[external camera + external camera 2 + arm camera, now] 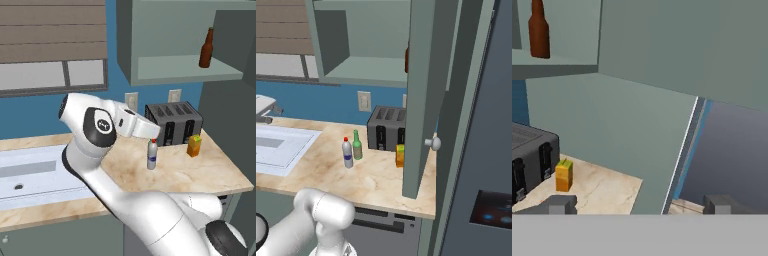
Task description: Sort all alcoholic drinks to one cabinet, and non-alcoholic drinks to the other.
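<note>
A dark brown glass bottle (205,48) stands upright on the shelf of the open upper cabinet (185,67); it also sits top left in the hand view (538,31). On the counter, the white red-capped bottle (152,155) (347,153) stands next to the green glass bottle (357,145). The small orange carton (194,145) (400,155) (563,175) stands by the toaster. My gripper (642,205) is open, with nothing between its fingertips (562,204). My wrist (142,127) hangs to the left of the white bottle, facing the cabinet side.
A black toaster (173,122) (387,128) sits against the back wall. The cabinet's open door (426,95) (627,135) juts out over the counter's right end. A sink (25,172) lies to the left. A dark tall appliance (486,150) borders the right.
</note>
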